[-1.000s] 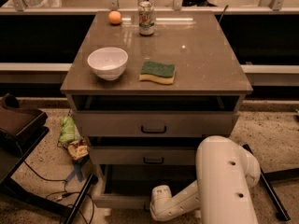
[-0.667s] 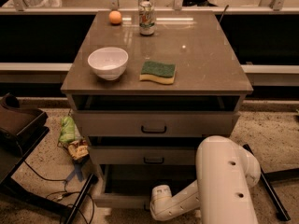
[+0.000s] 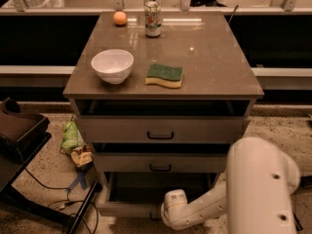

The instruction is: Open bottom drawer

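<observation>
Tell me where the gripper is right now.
In the camera view, the gripper sits low at bottom centre, at the front panel of the pulled-out bottom drawer, just below the middle drawer.

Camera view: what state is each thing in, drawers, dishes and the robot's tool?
Bottom drawer: pulled out, inside showing.
Middle drawer: nearly in, dark gap above its front.
Top drawer: the same.
Bowl: upright, empty.
Can: upright.
Sponge: flat, green side up.
Tool: low at the bottom drawer's front.
</observation>
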`<state>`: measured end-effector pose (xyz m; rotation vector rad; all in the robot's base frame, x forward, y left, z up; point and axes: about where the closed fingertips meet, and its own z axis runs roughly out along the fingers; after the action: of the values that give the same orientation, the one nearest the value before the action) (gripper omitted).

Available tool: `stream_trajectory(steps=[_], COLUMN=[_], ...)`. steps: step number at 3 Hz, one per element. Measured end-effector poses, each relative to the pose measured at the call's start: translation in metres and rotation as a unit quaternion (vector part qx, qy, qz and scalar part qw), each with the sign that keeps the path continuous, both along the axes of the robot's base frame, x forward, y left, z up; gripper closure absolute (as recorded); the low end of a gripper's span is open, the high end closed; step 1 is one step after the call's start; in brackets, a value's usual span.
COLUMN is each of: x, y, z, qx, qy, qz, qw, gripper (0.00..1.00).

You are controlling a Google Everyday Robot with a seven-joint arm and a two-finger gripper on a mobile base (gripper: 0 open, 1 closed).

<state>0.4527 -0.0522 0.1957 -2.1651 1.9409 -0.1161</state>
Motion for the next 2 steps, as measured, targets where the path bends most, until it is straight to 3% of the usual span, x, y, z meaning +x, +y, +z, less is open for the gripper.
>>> stream_trajectory(steps=[1,2], x=[0.006,0.028], y=[-0.017,-0.032], z=[0.073,0.130], qx=[0.008,0.012], qy=[-0.035,-0.074], qz=[0.019,0.029], qw=[0.9992,0.9967], gripper=[1.00,1.00])
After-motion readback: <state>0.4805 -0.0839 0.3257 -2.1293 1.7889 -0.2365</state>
